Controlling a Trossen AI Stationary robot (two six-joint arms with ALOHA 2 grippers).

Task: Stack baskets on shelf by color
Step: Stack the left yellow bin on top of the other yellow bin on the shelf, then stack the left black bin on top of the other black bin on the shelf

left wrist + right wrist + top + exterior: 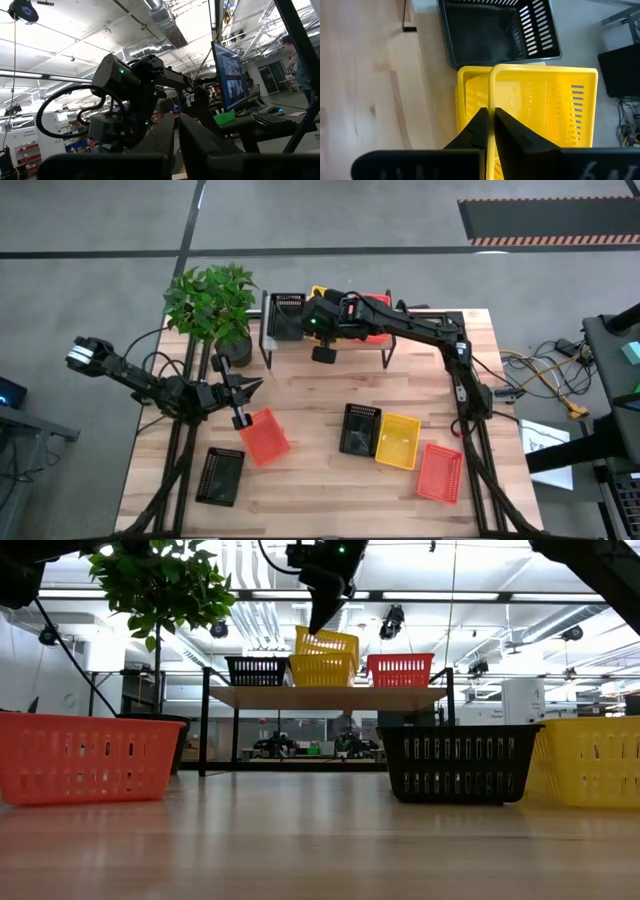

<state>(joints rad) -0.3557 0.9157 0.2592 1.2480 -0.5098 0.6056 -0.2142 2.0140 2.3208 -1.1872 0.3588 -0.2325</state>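
The right gripper (490, 125) is being held above the shelf (330, 697), its fingers pinched together on the thin rim of a yellow basket (540, 107). That basket is being kept tilted, partly nested in a second yellow basket (318, 670) directly beneath the fingers. A black basket (495, 30) is sitting just beside them, its walls slotted plastic. The left gripper (240, 395) is being held over the table (330, 490), its fingers together on nothing.
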